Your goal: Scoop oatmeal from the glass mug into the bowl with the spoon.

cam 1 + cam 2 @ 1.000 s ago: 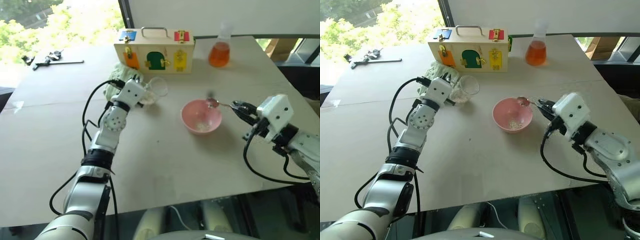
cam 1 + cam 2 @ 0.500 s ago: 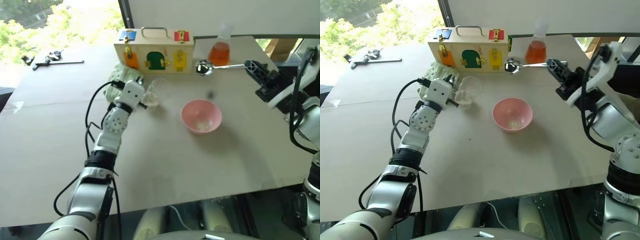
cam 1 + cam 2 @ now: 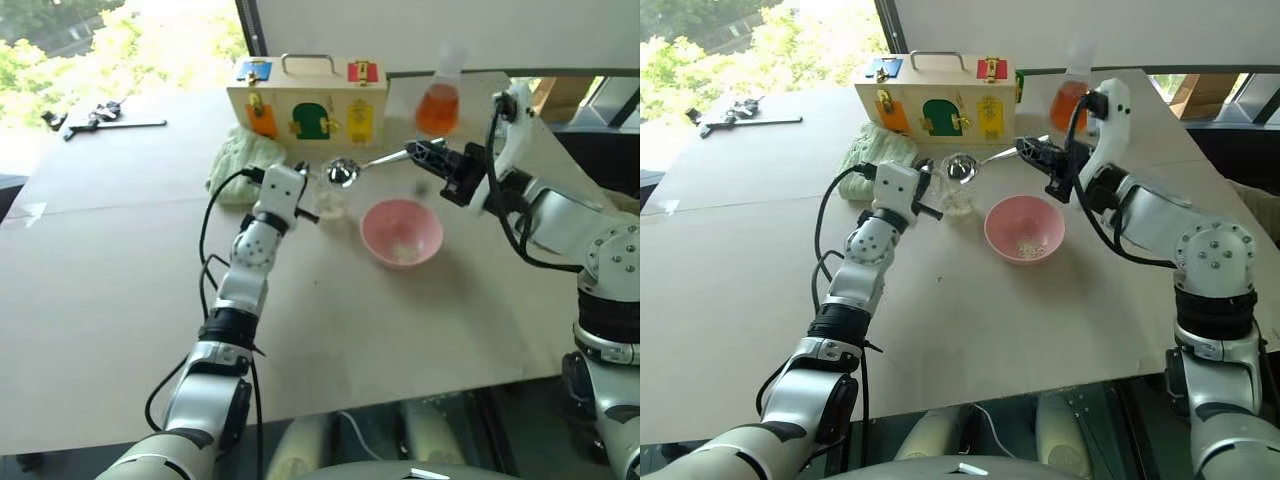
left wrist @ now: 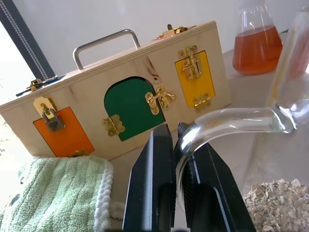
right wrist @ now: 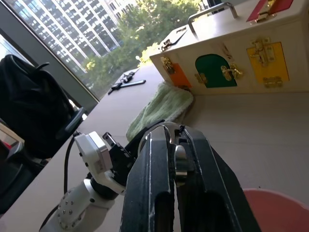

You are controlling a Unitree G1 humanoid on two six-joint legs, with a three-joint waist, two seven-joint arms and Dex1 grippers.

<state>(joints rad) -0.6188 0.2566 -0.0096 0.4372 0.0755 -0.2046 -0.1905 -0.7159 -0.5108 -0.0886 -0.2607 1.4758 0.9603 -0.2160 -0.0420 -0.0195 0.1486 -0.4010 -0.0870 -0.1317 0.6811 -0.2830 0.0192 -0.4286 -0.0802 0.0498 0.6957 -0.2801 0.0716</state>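
The left gripper (image 4: 175,183) has its two black fingers clamped together on the curved handle of the glass mug (image 3: 330,196), which stands on the table (image 3: 120,250) with pale oatmeal (image 4: 275,205) lying in its bottom. The right gripper (image 3: 425,152) is closed tight on the handle end of the spoon (image 3: 362,166), holding it roughly level so that its small shiny bowl hangs right over the mug's mouth. Taking the mug as the landmark: the pink bowl (image 3: 402,232) sits just beside it on the side of the right arm and a little nearer the robot, apart from it, with a few pale flakes on its floor. A folded green towel (image 3: 243,160) lies on the mug's other side, close to the left gripper. Beyond the mug, toward the far edge of the table, stands a wooden box (image 3: 308,100) with a metal carry handle and orange, green and yellow latched doors. To the right of that box, farther from the mug than the bowl, is a flask (image 3: 440,98) of orange liquid. Well away from the mug, at the far left corner of the table, lies a dark metal tool (image 3: 95,117).
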